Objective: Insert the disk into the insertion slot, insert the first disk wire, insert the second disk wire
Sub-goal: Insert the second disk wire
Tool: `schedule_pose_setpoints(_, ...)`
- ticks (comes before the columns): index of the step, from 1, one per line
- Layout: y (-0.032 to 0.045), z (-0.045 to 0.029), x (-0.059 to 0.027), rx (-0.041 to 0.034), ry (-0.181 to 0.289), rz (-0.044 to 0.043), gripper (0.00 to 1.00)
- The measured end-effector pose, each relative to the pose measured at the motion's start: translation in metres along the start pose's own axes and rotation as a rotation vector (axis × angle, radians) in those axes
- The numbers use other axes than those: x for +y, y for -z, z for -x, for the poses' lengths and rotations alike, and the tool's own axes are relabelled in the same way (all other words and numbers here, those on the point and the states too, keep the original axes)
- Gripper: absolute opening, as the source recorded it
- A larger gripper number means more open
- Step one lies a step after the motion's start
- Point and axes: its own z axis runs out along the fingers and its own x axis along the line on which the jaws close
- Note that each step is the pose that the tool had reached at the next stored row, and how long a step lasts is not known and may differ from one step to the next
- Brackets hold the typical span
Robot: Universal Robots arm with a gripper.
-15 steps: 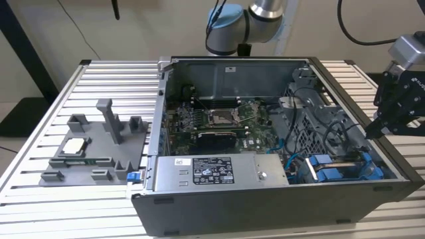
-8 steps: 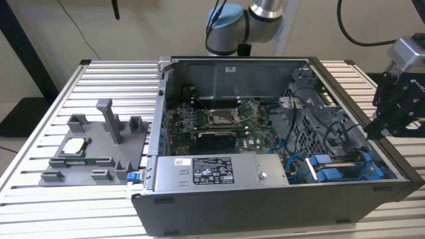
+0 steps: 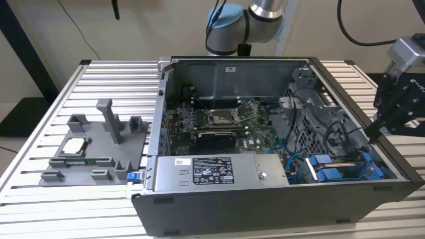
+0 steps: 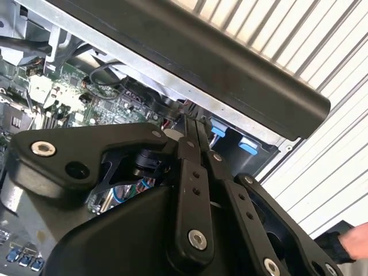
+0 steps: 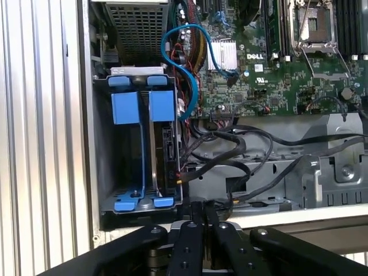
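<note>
Case (image 3: 265,211): lay open on a slatted metal bench (image 3: 40,209), with motherboard (image 3: 219,119) facing up and a grey power supply (image 3: 219,172) along the near wall in the exterior view.
Drive cage (image 5: 103,172): sat in the case corner at the exterior view's right, just beside the power supply; held two bright blue carrier frames side by side.
Disk (image 5: 168,150): stood edge-on in the cage slot nearer the motherboard, clipped in its blue carrier (image 5: 162,106); looked fully seated, with a connector edge turned toward the cables.
Blue cable (image 5: 192,75): looped from the motherboard side toward the cage; could not tell where its plug ended.
Black cables (image 5: 230,144): ran in a loose bundle just beside the disk's connector edge; one seemed plugged in there.
Pincer (image 5: 201,208): hung over the case wall nearest the cage, tips closed on a thin black cable, pointing down toward the black cables.
Step in hand: seemed to be the second disk wire, judging by a seated disk and a plug already at its connector edge.
Doing it well: called for taking a plug by its body rather than its cord, squaring it to the socket, matching the keyed side, then pressing straight in.
Risk: lay in snagging neighbouring cables or levering the socket sideways in a tight corner.
</note>
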Motion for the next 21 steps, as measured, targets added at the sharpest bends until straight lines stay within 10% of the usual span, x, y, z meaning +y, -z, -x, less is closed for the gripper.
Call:
schedule_pose_setpoints(8,0.0134,-0.0044,0.0003,0.0038,-0.001,0.0100,0.22)
schedule_pose_setpoints(14,0.0083,-0.0207,-0.0020,-0.0002,-0.001,0.0103,0.29)
schedule_pose_setpoints(16,0.0073,-0.0219,-0.0023,-0.0212,-0.001,0.0118,0.29)
schedule_pose_setpoints(20,0.0069,-0.0222,-0.0023,-0.0911,0.003,0.0169,0.29)
schedule_pose_setpoints(21,0.0066,-0.0226,-0.0025,-0.0973,0.004,0.0173,0.29)
